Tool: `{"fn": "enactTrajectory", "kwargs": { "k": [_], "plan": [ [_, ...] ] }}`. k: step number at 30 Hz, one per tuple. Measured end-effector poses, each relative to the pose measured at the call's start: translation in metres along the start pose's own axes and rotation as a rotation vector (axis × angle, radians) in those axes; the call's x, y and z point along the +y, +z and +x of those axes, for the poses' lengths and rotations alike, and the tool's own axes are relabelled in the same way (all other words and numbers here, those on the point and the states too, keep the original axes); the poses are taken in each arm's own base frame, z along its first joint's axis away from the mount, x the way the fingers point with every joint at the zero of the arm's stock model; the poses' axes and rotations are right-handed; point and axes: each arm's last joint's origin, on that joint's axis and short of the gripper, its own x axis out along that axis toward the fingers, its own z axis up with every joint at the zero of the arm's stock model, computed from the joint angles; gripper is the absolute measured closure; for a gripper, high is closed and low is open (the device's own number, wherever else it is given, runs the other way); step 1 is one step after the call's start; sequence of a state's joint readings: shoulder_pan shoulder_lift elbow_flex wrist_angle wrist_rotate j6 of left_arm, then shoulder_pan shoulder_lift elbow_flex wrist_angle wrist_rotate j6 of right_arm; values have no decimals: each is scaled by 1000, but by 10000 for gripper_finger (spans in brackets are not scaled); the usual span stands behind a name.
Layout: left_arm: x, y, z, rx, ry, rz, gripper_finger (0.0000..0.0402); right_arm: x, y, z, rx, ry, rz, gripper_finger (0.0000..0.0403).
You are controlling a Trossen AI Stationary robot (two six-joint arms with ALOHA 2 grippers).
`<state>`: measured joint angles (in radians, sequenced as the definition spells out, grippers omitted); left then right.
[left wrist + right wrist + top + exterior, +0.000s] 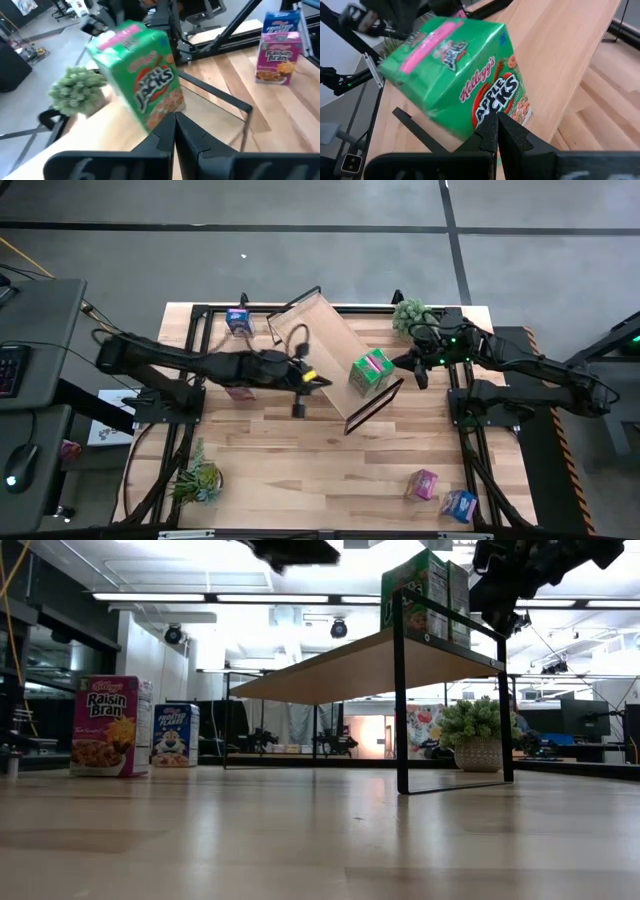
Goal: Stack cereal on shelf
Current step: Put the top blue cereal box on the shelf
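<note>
Two small cereal cartons, a pink carton (422, 484) and a blue carton (459, 506), lay nearest on the tabletop (300, 460), toward five o'clock from the table's middle, with a potted plant (197, 479) off at seven o'clock. Further in, the left gripper (298, 409) hung over the table just left of centre, its two dark fingers (192, 140) pressed together with nothing between them. Beside it the shelf (335, 350), a pale wood board on black frame ends, sat at a slant across the middle. A green Apple Jacks carton (371, 372) stood on the shelf's right end. The right gripper (420, 376) hovered just beyond that carton at three o'clock, fingers closed and empty. Farthest back, a Raisin Bran carton (107, 726) and a blue Frosted Flakes carton (175, 735) stood at ten o'clock, and a second potted plant (410, 314) stood at one o'clock.
</note>
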<state>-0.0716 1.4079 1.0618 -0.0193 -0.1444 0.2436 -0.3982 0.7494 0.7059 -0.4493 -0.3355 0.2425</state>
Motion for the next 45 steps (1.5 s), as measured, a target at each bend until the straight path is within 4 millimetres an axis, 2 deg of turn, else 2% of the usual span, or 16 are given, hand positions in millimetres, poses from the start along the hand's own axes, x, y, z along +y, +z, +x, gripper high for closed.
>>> {"fn": "enactTrajectory", "kwargs": {
  "k": [5,8,12,16,19,21,23,28,33,36,39,42,45],
  "plan": [
    [16,17,-54,-36,62,28,401,0,1,-14,-62,-60,-30,403],
    [25,18,-81,-82,129,33,402,0,2,-21,-110,-112,-52,403],
    [34,-5,-104,-128,201,15,402,-1,3,-28,-168,-186,-57,403],
    [42,-43,-116,-148,341,-25,401,-2,4,-29,-189,-247,-55,403],
    [53,-68,-122,-97,540,-62,400,-3,5,-29,-204,-291,-54,403],
    [64,-77,-125,-29,659,-94,392,-4,7,-28,-224,-312,-54,403],
    [79,-80,-130,71,706,-129,372,-5,10,-27,-242,-330,-62,402],
    [128,-74,-141,358,742,-236,287,-6,16,-22,-282,-340,-84,389],
    [181,-64,-145,650,796,-386,187,-9,17,-14,-252,-349,-105,356],
    [207,-64,-138,797,746,-521,137,-11,17,-8,-229,-353,-101,335],
    [227,-70,-126,940,624,-586,102,-13,17,-4,-208,-348,-98,320],
    [242,-82,-111,1062,490,-578,86,-14,16,-1,-188,-343,-96,312],
    [246,-96,-96,1183,364,-475,84,-14,15,-1,-180,-342,-94,311]
  ]
}}
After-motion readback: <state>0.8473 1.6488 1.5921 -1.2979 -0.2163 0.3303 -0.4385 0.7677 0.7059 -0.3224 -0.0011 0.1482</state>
